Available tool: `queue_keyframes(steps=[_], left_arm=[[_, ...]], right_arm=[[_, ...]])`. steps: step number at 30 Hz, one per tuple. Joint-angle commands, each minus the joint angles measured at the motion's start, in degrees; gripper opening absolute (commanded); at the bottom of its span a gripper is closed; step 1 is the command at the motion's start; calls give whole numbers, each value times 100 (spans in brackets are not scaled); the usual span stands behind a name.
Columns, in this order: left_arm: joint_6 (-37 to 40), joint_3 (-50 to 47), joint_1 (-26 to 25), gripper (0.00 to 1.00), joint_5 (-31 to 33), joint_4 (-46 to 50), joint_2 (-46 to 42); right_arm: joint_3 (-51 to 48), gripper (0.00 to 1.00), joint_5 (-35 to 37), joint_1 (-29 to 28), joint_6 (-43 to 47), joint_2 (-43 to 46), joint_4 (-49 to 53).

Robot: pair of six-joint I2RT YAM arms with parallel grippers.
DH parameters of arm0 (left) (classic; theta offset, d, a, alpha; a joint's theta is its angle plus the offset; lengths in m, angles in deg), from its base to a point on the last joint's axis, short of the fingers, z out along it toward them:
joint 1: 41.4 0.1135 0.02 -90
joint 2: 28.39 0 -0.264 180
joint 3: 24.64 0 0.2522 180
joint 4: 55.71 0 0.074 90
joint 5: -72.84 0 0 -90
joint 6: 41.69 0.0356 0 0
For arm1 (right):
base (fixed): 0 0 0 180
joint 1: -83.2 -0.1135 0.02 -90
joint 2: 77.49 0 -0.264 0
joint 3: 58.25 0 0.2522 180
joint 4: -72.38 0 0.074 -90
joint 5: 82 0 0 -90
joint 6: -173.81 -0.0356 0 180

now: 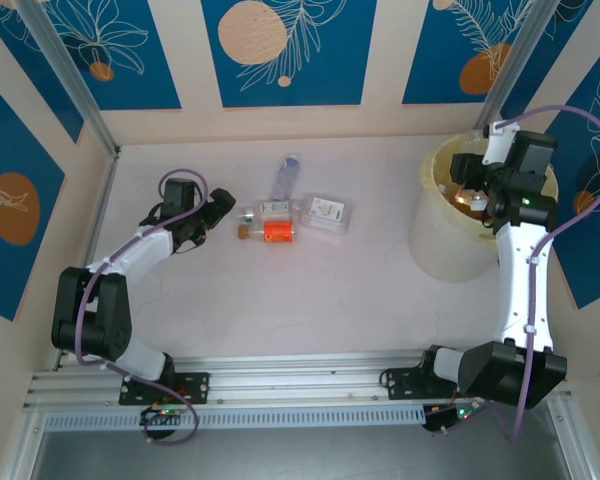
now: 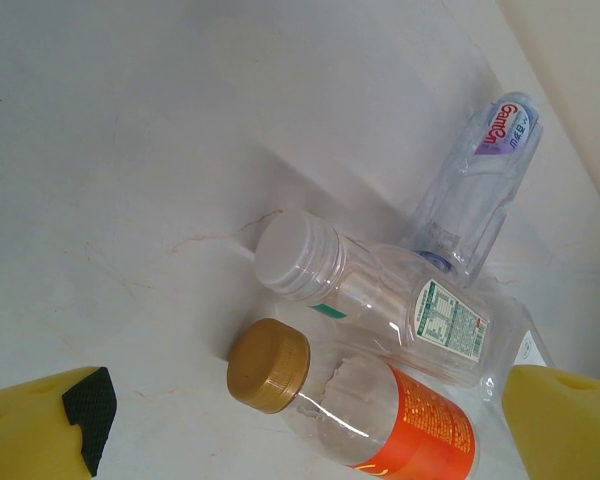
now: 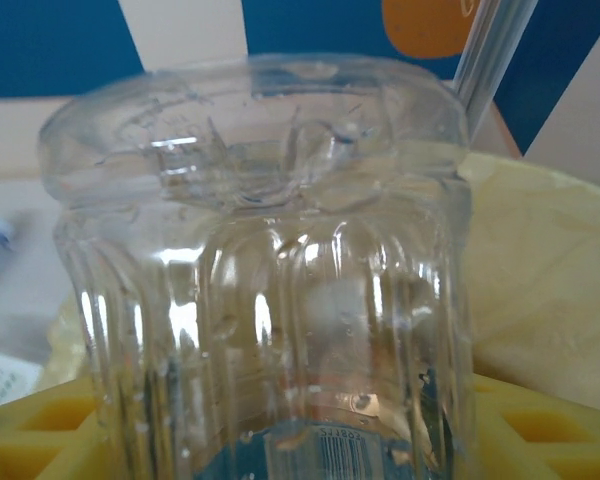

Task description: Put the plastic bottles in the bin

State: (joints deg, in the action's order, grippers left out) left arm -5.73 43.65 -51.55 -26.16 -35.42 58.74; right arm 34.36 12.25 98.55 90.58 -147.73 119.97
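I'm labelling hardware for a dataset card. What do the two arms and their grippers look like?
The left arm and right arm: white links, black joints, a lilac cable looping along each. The left gripper has yellow fingers, one showing a black pad; right gripper fingers are yellow too.

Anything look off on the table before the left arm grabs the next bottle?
Nothing spilled. The orange-labelled bottle, lying beside the white-capped bottle in front of the left gripper, looks creased at its shoulder below the gold cap; probably just a dent.
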Motion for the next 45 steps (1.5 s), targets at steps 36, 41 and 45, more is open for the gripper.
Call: queue_keyframes(steps=[36, 41, 45], left_arm=[[-1962, 115, -549, 100, 93, 172, 400], [-2971, -249, -919, 96, 366, -320, 498], [-3489, -345, -994, 82, 366, -570, 680]], right_arm=[[-10, 99, -1041, -1838, -642, 932, -978], [-514, 99, -1068, -2835, -677, 951, -1525], [-745, 99, -735, -3263, -519, 844, -1653]])
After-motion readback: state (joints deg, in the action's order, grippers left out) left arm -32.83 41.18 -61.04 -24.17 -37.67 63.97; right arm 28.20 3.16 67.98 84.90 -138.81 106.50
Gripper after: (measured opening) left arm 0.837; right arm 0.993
